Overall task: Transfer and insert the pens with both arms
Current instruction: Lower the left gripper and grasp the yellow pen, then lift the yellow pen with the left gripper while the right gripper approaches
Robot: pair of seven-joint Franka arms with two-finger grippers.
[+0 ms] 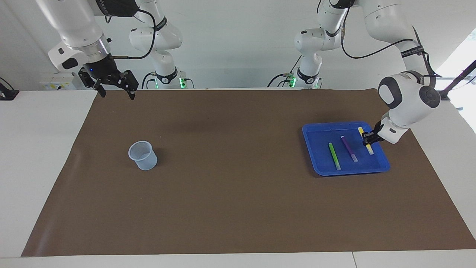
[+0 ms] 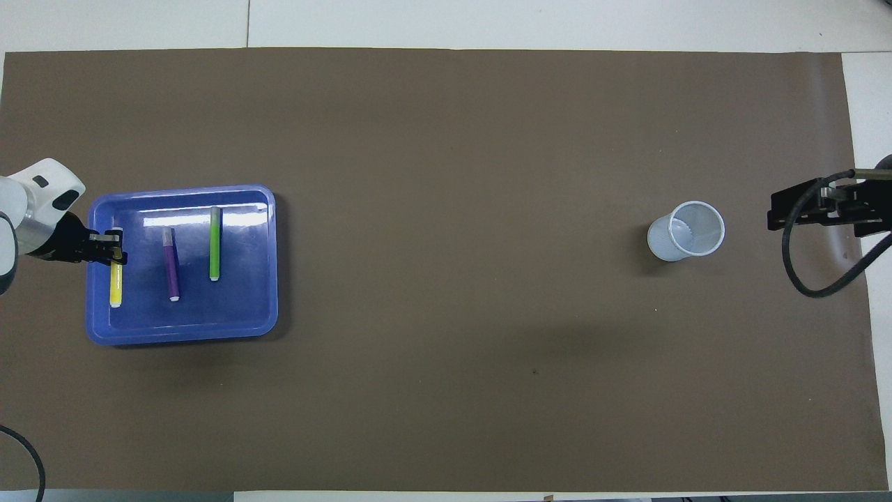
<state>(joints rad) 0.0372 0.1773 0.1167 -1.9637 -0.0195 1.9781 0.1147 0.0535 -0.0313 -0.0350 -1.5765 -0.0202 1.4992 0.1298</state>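
Closest to the robots, the right gripper (image 1: 113, 88) is hanging with its fingers spread wide, waiting over the mat's (image 1: 238, 208) edge at the right arm's end. The clear cup (image 1: 142, 155) is standing farther out on the mat. At the left arm's end, the left gripper (image 1: 368, 138) is pinching the yellow pen (image 1: 365, 140) over the blue tray (image 1: 316, 132), at the tray's outer side. The purple pen (image 1: 349, 148) and green pen (image 1: 334, 156) are lying in the tray, side by side.
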